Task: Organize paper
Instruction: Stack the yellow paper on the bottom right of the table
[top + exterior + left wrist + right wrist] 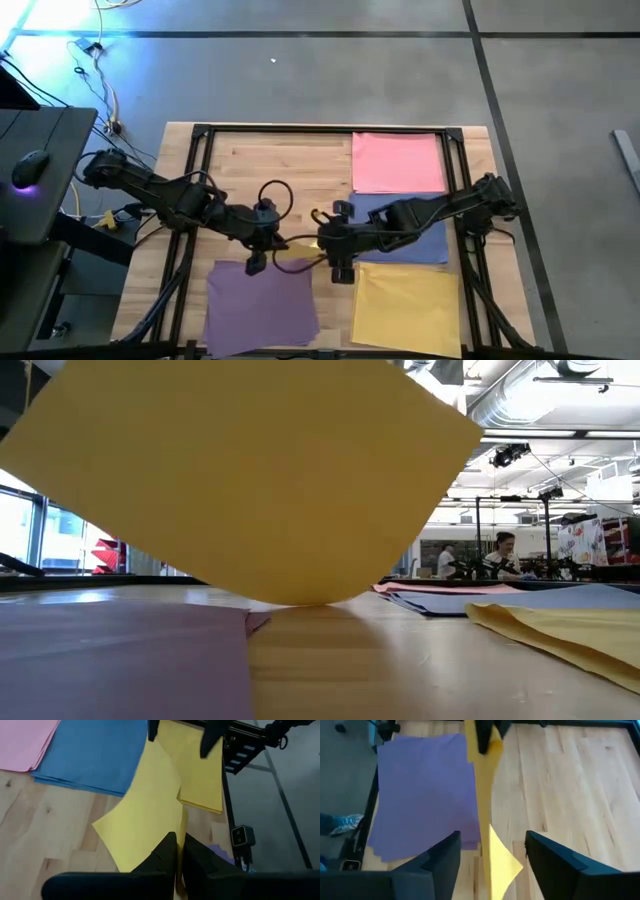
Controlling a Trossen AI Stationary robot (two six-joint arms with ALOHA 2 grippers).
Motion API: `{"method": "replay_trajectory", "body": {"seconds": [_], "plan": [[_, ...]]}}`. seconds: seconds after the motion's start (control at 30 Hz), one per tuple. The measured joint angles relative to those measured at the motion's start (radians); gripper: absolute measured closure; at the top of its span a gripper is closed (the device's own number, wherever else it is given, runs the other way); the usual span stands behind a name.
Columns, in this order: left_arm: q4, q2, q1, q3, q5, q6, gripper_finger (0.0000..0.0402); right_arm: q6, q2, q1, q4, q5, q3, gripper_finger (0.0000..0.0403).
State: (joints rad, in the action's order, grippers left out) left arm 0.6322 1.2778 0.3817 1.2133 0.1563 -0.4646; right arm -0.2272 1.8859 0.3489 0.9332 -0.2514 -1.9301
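Note:
My left gripper (272, 248) (180, 847) is shut on a single yellow sheet (297, 262) (145, 815), near the table's middle. In the right wrist view the sheet (492, 855) stands almost on edge. My right gripper (325, 243) (492, 862) is open, one finger on each side of the sheet's other end, apart from it. The purple stack (260, 300) lies flat at the near left. The yellow stack (405, 305), the blue stack (412, 232) and the pink stack (398, 162) lie in a column on the right. My left gripper pinches the loose yellow sheet between its two fingers at one edge (155, 837); a single layer. The sheet is lifted and bowed, reaching away from the fingers toward the right gripper. In the low view its lowest curve (300, 598) hangs down to about the tabletop.
The black frame rails (200, 180) run along the table's left, right and far sides. Bare wood (280, 170) shows at the far left of the table. A desk with a mouse (30, 165) stands left of the table. A person (503, 550) sits far off in the room behind.

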Motion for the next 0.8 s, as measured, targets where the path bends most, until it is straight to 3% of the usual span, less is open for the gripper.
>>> {"method": "replay_trajectory", "body": {"seconds": [0.13, 0.23, 0.33, 0.43, 0.5, 0.6, 0.8], "plan": [[-0.001, 0.0, 0.0, 0.0, 0.006, 0.002, 0.0401, -0.029, 0.057, -0.002, -0.006, 0.006, 0.001, 0.0167], [-0.001, 0.0, 0.0, 0.001, 0.005, 0.002, 0.0401, -0.09, 0.097, -0.002, -0.024, -0.026, 0.002, 0.0184], [0.0, 0.0, 0.0, 0.001, 0.006, -0.002, 0.0401, -0.146, 0.122, -0.002, -0.026, -0.052, 0.002, 0.0244], [-0.006, 0.0, 0.0, 0.001, 0.004, 0.001, 0.04, -0.183, 0.141, -0.002, -0.026, -0.022, 0.002, 0.0354], [-0.023, -0.003, 0.0, 0.001, -0.04, 0.022, 0.0393, -0.184, 0.145, 0.0, -0.021, 0.024, 0.002, 0.0387], [-0.037, -0.031, 0.0, 0.001, -0.092, 0.049, 0.0366, -0.199, 0.137, 0.001, -0.012, 0.119, 0.002, 0.04], [-0.013, -0.14, 0.0, 0.002, -0.111, 0.108, 0.0295, -0.222, 0.064, 0.002, -0.008, 0.449, 0.002, 0.0403]]}}
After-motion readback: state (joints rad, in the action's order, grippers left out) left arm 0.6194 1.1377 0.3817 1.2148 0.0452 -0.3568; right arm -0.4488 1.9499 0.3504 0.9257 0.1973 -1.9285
